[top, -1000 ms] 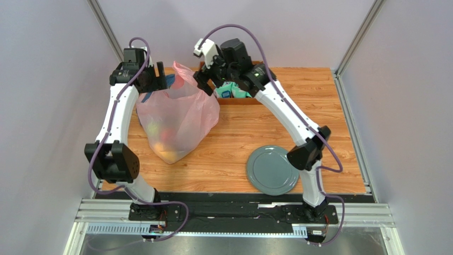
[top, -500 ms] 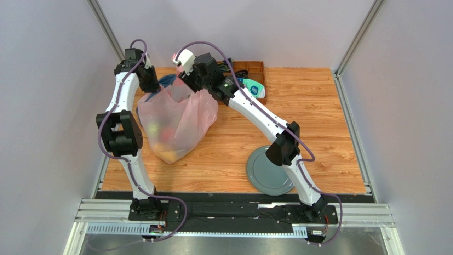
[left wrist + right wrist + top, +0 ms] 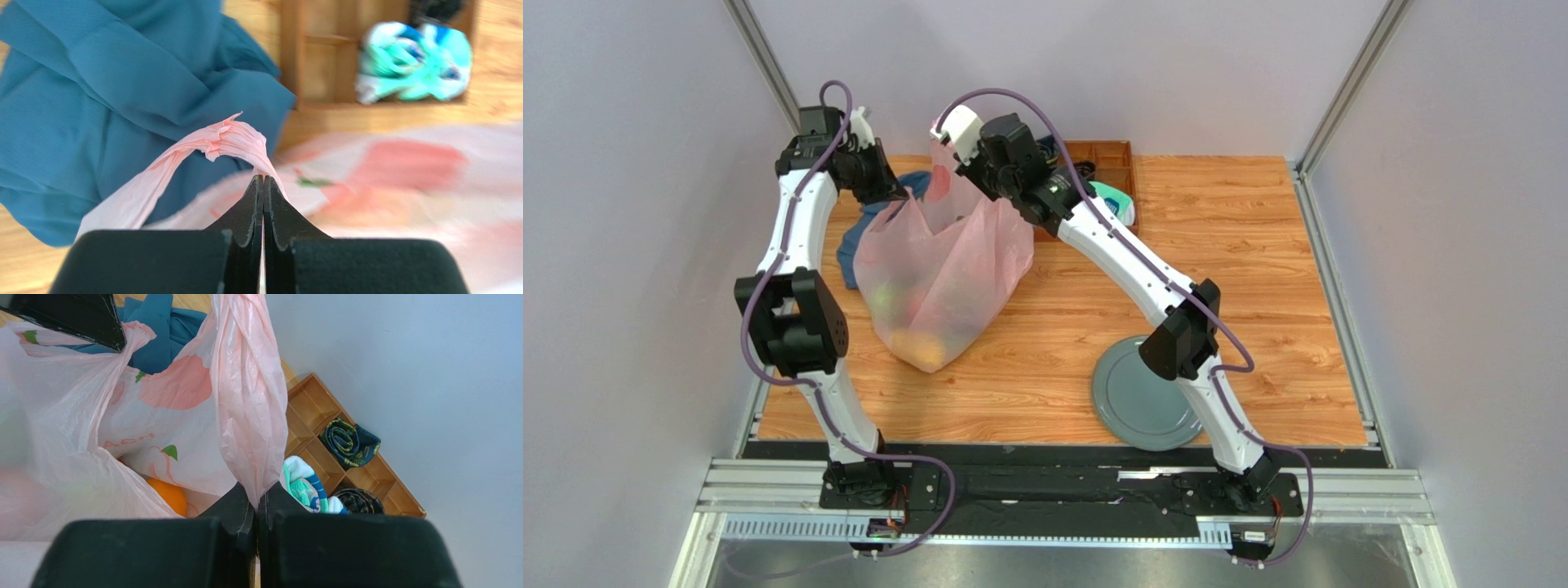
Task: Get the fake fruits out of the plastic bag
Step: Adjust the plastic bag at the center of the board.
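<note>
Over far-left part of table: bag (image 3: 934,276) hanging slack between both arms, mouth being held apart, base resting on wood. Fruits lying low inside; orange (image 3: 166,497) showing through opening.

Grip state: left gripper (image 3: 263,182) pinching one twisted handle, fingers pressed together on film; right gripper (image 3: 256,499) pinching other handle likewise.

Handling estimate: film looking thin, limp, slippery, likely tearing if jerked; bunched handles offering firmest hold. Fruits appearing light, hard, glossy, apt to roll.

Blue cloth (image 3: 123,79) lying just behind bag.
</note>
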{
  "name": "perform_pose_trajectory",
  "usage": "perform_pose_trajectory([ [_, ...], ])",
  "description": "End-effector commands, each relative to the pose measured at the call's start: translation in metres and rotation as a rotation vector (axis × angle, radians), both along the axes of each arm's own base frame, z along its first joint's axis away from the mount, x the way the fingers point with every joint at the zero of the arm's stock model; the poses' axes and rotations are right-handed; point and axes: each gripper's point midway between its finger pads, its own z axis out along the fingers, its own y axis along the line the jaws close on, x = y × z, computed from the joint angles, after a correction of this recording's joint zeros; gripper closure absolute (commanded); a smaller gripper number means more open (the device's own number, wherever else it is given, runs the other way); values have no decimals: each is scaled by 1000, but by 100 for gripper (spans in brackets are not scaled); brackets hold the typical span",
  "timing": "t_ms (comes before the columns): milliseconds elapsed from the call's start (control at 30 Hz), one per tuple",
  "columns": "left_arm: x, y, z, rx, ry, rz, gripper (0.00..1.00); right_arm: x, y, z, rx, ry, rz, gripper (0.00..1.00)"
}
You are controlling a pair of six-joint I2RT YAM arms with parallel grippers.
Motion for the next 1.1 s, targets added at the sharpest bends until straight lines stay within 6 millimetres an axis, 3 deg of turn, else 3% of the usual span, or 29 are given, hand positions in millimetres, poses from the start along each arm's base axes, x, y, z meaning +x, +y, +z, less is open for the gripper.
perform_pose_trajectory([
  [0,-30,-24,104,-59,-257,-103,100,-12,-30,88,143,-91,-33,100],
  [167,-57,-30,159,-34,-399,-145,100,6,-74,136,241,-160,-103,100],
  [233,-72,-33,167,-14,-414,-173,100,6,-88,139,228,-155,-113,100],
  [267,-87,-35,177,-6,-434,-185,100,-2,-103,151,232,-160,-122,100],
  [300,-98,-36,165,-13,-384,-186,100,-4,-108,124,185,-92,-131,100],
  [333,-117,-38,171,-5,-395,-191,100,-20,-121,132,191,-79,-127,100],
  [367,-130,-43,165,-22,-374,-214,100,-27,-128,120,167,-40,-129,100],
  [400,-145,-46,134,-52,-276,-222,100,-37,-131,63,80,86,-134,100],
  [433,-166,-51,131,-66,-262,-224,100,-58,-144,69,91,100,-127,100],
  [467,-179,-55,118,-94,-218,-231,100,-71,-151,52,73,146,-127,100],
  [500,-198,-59,79,-135,-97,-227,100,-85,-159,27,46,208,-131,100],
  [533,-216,-63,73,-151,-86,-225,100,-112,-173,-7,14,290,-123,100],
  [600,-235,-67,37,-186,0,-208,100,-140,-188,-43,-29,371,-120,100],
  [633,-238,-68,35,-199,-9,-195,100,-158,-202,-68,-64,416,-124,98],
  [667,-237,-72,35,-217,-24,-203,88,-168,-203,-75,-66,437,-94,89],
  [700,-226,-75,40,-218,-82,-217,55,-173,-206,-79,-73,442,-89,67],
  [767,-206,-81,51,-196,-148,-242,40,-176,-210,-80,-78,437,-96,47],
  [800,-192,-93,80,-173,-245,-296,18,-177,-212,-77,-79,440,-100,37],
  [833,-172,-96,80,-167,-239,-299,8,-177,-210,-72,-72,439,-86,36],
  [867,-161,-107,89,-150,-262,-325,3,-175,-207,-61,-65,417,-70,34],
  [900,-148,-121,123,-138,-346,-365,3,-176,-208,-58,-66,418,-66,33],
  [933,-125,-127,112,-120,-317,-376,3,-175,-206,-56,-65,418,-64,33],
  [967,-111,-130,138,-85,-370,-372,3,-173,-206,-52,-57,412,-66,33],
  [1000,-103,-142,138,-66,-374,-406,3,-172,-206,-52,-53,413,-69,33],
  [1033,-80,-148,116,-49,-316,-405,3,-171,-206,-52,-47,411,-69,33],
  [1067,-72,-152,112,-30,-301,-408,2,-171,-207,-51,-41,406,-72,34],
])
